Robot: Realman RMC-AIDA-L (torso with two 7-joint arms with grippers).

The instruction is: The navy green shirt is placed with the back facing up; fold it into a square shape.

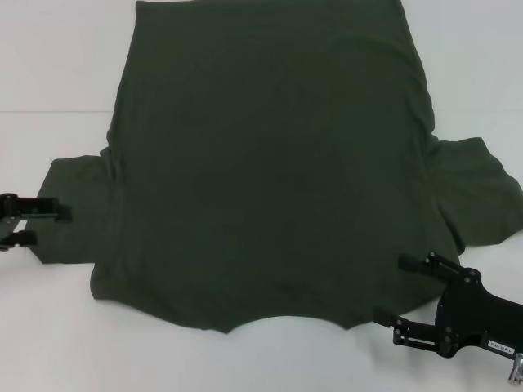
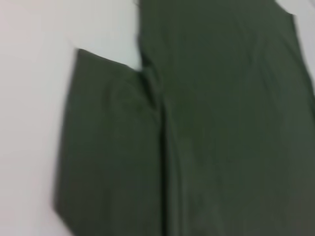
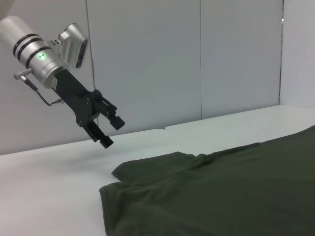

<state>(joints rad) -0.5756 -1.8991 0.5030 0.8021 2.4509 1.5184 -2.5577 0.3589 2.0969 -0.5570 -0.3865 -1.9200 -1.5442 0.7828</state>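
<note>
The navy green shirt [image 1: 270,163] lies flat on the white table [image 1: 49,65], collar edge nearest the robot, hem far away, so its long axis runs straight out from the body and both sleeves stick out sideways.

Left gripper [image 1: 45,224] hovers at the outer edge of its own sleeve, fingers parted with a clear gap, holding nothing. From the right wrist view it hangs above the table [image 3: 49,187], tips [image 3: 110,132] angled down toward the sleeve, the shirt [image 3: 221,191] just inward of it and not yet touched.

Right gripper [image 1: 402,287] sits at the near shoulder corner, jaws spread wide and empty, cloth directly ahead of its fingertips; its sleeve lies farther out and away.

Both hands look about equally close. My read: each has the fabric inboard of it, so the fold goes sideways, across that long axis. The left wrist view shows the sleeve and body [image 2: 197,123] directly below.
</note>
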